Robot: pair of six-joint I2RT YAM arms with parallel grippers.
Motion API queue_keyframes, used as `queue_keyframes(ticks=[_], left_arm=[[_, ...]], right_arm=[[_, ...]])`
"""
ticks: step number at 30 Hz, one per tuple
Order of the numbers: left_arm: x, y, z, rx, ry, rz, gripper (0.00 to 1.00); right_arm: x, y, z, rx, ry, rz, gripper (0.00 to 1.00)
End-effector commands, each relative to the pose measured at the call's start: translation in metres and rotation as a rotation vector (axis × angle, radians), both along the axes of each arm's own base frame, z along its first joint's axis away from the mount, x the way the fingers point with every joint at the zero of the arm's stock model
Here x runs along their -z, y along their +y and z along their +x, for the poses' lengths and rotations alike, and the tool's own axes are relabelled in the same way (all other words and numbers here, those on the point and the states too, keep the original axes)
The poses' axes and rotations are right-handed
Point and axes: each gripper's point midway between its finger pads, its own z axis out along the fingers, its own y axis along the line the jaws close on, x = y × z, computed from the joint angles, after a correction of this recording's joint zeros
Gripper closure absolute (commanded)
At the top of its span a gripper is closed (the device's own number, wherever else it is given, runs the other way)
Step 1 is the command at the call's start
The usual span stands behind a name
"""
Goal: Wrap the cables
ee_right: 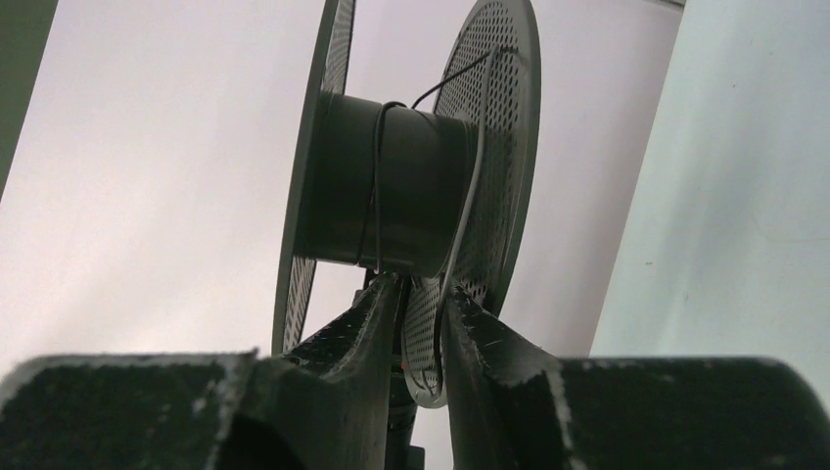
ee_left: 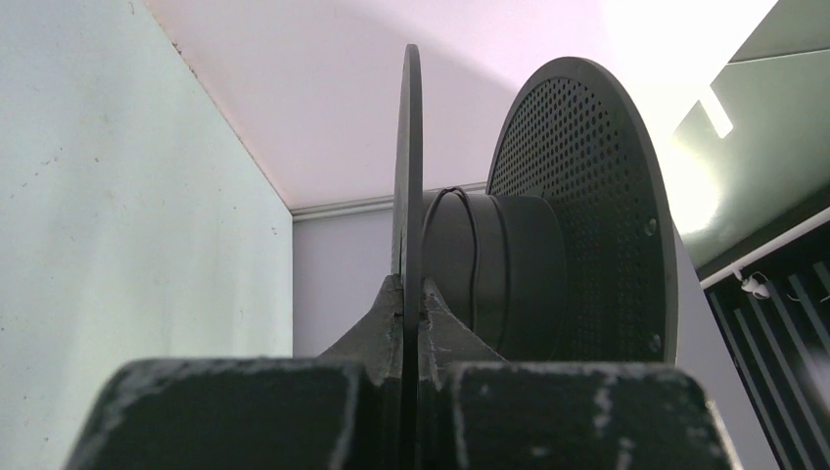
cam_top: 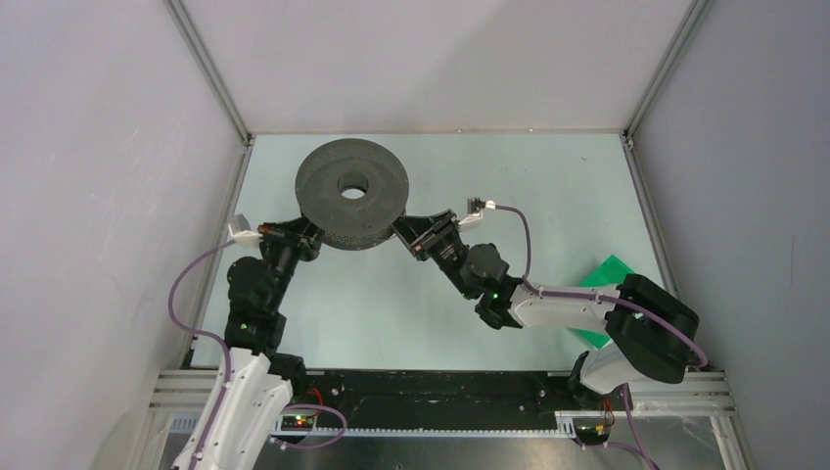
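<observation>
Thin dark grey springy wire strand [ee_right: 377, 196]: approx one or two loose turns round the hub of the big dark grey round plastic spool [cam_top: 352, 206]. One stretch springs off toward the perforated flange at 1 o'clock in my right wrist view. Spool is held up left of centre, well above the pale green counter [cam_top: 411, 323].

My left claw [ee_left: 411, 318] is at the spool's 8 o'clock, nearly closed, pinching a flange rim. My right claw [ee_right: 419, 313] is at 4 o'clock, fingers narrow, part open by the perforated flange w/ a wire stretch running between them.

Progress: early, I'd say. Most of the hub is bare, the turns are slack and need tightening. Can't tell how much wire is left.
</observation>
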Motion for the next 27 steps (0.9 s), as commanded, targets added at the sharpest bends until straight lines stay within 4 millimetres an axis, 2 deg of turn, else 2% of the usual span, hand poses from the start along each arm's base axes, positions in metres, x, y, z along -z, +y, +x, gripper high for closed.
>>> queue_keyframes(ticks=[1,21,25,27], left_arm=[[-0.073,-0.006,-0.029,0.071,-0.238,-0.101,1.00],[-0.076,-0.007,-0.032,0.074,-0.258,-0.080,1.00],[-0.078,-0.007,-0.033,0.073,-0.266,-0.078,1.00],[-0.078,-0.007,-0.033,0.073,-0.268,-0.075,1.00]], right_arm=[[0.023,-0.008,0.006,0.037,0.019,-0.101,0.72],[0.032,-0.038,-0.004,0.029,0.048,-0.170,0.72],[0.031,-0.041,-0.004,0.033,0.045,-0.176,0.74],[0.030,-0.042,-0.004,0.036,0.032,-0.177,0.79]])
